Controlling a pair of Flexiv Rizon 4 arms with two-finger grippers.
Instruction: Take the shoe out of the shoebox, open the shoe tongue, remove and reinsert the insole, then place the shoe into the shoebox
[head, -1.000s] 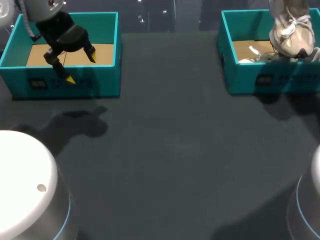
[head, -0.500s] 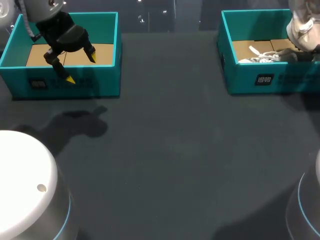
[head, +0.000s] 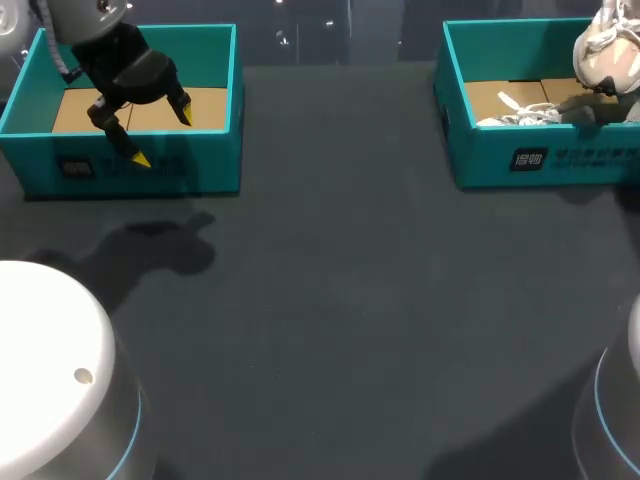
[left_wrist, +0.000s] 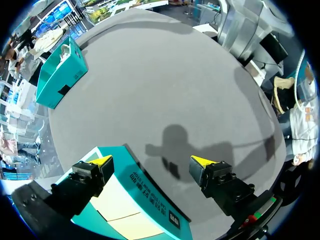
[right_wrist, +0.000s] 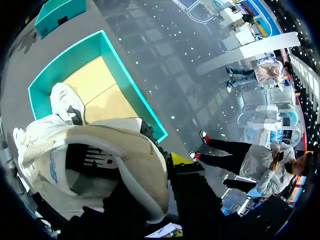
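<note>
The shoe (head: 604, 52) is hanging in the air just above the right end of the shoebox (head: 480, 160), partly cut off at the head view's edge. Its long axis is running steeply rather than lying flat: the rounded toe end is pointing down toward the shoebox's cardboard floor, and the laces and the opening are sitting higher. In the right wrist view the shoe's opening is facing back toward the wrist, with the dark insole showing inside. The right gripper (right_wrist: 170, 162) is pinching the shoe at its heel collar. One yellow tip is lying against the outside of the collar, while the other finger is hidden behind the pale upper. Below the shoe, inside the shoebox, what appears to be a second pale shoe (head: 520, 114) is lying with its white laces toward the box's front wall. The left gripper (head: 162, 137) is hanging well apart from the shoebox, far across the dark table (head: 350, 300). It is holding nothing. Its fingers are spread wide and straddling the front wall of a second teal box (head: 200, 165), one tip over that box's cardboard floor and the other out over the table.
</note>
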